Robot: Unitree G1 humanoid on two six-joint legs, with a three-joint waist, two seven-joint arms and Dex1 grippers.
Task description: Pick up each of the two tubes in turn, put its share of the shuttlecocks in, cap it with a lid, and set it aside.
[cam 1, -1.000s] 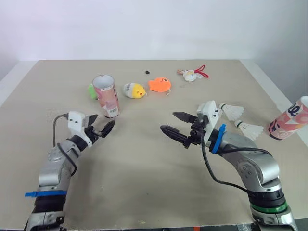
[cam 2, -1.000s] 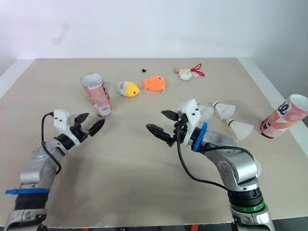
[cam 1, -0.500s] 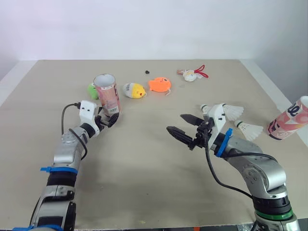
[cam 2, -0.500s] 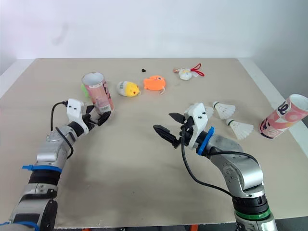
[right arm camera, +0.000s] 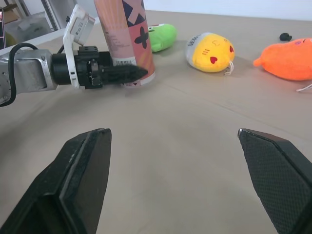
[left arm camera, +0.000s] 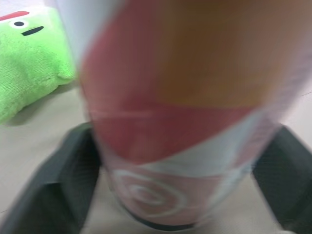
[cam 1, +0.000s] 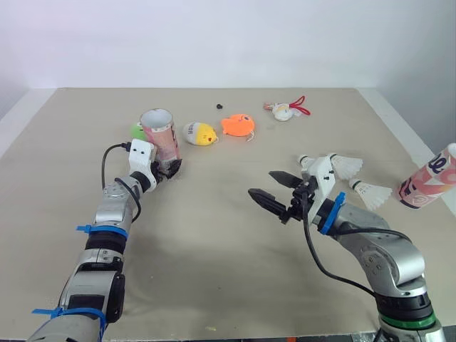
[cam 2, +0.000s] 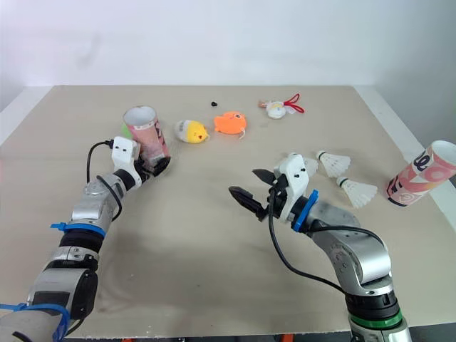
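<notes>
A pink patterned tube [cam 1: 160,135] stands upright with its mouth open at the table's left rear. My left gripper [cam 1: 168,168] is at its base, open, and the tube [left arm camera: 185,122] sits between the two fingers [left arm camera: 63,190]. My right gripper [cam 1: 260,182] hovers open over the middle of the table with nothing in it. A second pink tube [cam 1: 429,181] stands upright at the right edge. Two white shuttlecocks [cam 1: 343,165] [cam 1: 372,193] lie right of my right gripper, and a third [cam 2: 304,165] is partly hidden behind it.
A green plush [cam 1: 135,130] lies just behind the left tube. A yellow plush [cam 1: 199,133] and an orange fish plush [cam 1: 236,125] lie to its right. At the back are a small white toy with a red loop [cam 1: 286,110] and a tiny black object [cam 1: 218,106].
My left gripper has reached forward from the near left to the standing tube's base, which now sits between its fingers. My right gripper has shifted slightly right and stays open.
</notes>
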